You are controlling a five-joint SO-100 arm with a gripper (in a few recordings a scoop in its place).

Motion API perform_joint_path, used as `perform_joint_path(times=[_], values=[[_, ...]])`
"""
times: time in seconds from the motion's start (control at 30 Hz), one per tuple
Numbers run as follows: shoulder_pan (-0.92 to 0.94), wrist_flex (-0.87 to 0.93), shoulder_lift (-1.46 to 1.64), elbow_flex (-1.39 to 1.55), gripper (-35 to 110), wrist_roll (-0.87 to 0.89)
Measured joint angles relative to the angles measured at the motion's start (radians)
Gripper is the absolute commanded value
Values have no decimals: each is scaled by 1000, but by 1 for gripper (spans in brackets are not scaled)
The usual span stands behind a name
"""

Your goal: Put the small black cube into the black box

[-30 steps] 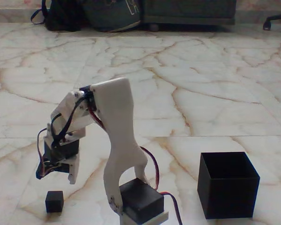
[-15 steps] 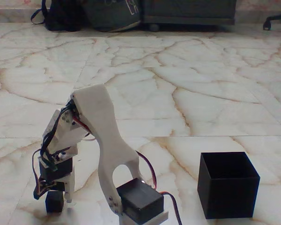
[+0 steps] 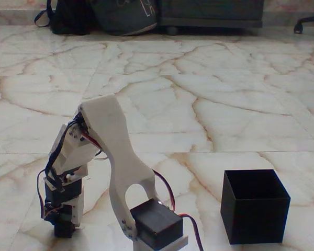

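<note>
1. Black and small, the small black cube (image 3: 65, 228) sits low at the left of the fixed view on the marble floor (image 3: 209, 94), largely covered by the jaws (image 3: 64, 224) lowered straight onto it.
2. Cannot tell whether clamped on the cube or merely straddling it; contact point hidden by the wrist servo.
3. Judged as the grasp step: descent done, lift not yet made.
4. Next move calls for a firm squeeze, a clean rise off the floor, then a swing right to the black box (image 3: 255, 206).
5. Folded sharply: white upper link (image 3: 118, 157) arched up from the base servo (image 3: 157, 224), forearm dropping steeply, wrist pointing down.
6. Open-topped and upright, well apart from the cube, the box stands at the right.
</note>
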Motion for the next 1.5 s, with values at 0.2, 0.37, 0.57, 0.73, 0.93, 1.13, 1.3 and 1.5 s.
perform_joint_path(times=[0.2,0.37,0.57,0.73,0.93,1.13,1.3,1.5], values=[[34,51,152,57,1,-31],[178,77,430,244,1,-137],[422,130,614,302,1,-299],[678,100,666,302,1,-500],[904,69,676,270,1,-693],[1060,55,732,270,1,-770],[1281,61,742,270,1,-956],[1416,29,723,285,1,-1098]])
